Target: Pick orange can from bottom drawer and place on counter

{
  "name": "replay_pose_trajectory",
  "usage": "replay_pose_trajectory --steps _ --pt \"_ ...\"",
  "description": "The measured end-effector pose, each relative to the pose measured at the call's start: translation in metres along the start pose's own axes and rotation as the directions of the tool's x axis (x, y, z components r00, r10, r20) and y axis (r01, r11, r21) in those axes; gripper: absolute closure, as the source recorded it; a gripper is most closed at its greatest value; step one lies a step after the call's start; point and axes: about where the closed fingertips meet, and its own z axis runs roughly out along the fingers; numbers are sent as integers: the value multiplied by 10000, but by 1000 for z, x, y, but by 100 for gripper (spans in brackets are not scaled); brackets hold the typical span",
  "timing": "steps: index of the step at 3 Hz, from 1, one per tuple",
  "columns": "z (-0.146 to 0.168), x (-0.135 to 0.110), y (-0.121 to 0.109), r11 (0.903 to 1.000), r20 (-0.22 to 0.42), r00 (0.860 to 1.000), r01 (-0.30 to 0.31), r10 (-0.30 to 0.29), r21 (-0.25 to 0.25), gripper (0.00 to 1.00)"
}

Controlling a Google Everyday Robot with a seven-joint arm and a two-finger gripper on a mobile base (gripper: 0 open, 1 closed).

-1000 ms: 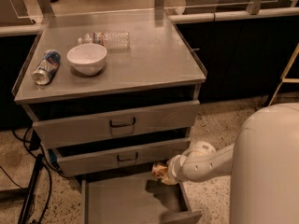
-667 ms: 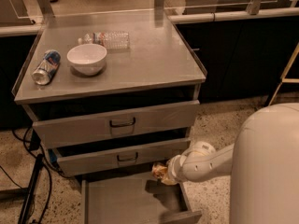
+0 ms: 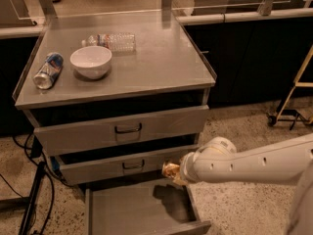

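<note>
The orange can (image 3: pixel 170 171) is at the tip of my white arm, held above the right side of the open bottom drawer (image 3: pixel 127 212). It casts a dark shadow on the drawer's grey floor. My gripper (image 3: pixel 176 174) is shut on the can, and its fingers are mostly hidden behind the can and the wrist. The counter (image 3: pixel 151 62) is the grey steel top above the three drawers, well above the can.
On the counter are a white bowl (image 3: pixel 91 61), a blue-and-silver can (image 3: pixel 47 70) lying at the left edge, and a clear plastic bottle (image 3: pixel 111 41) lying at the back. The two upper drawers stand slightly open. Cables (image 3: pixel 29 199) lie at the left, and a yellow stand (image 3: pixel 293 97) at the right.
The can and gripper have risen slightly above the drawer floor. My arm now stretches more level from the right.
</note>
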Motion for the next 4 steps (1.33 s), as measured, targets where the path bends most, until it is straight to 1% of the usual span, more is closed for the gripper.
replay_pose_trajectory --steps 1,2,3,4 --pt "-6 -2 -3 10000 -14 10000 39 -39 61 100" --pt "-1 -5 -3 9999 225 9997 52 -54 87 100" --pt "-34 1 -22 9949 834 9964 -238 156 984 100" --pt "-102 1 -52 9676 1824 9830 -679 232 2432 100"
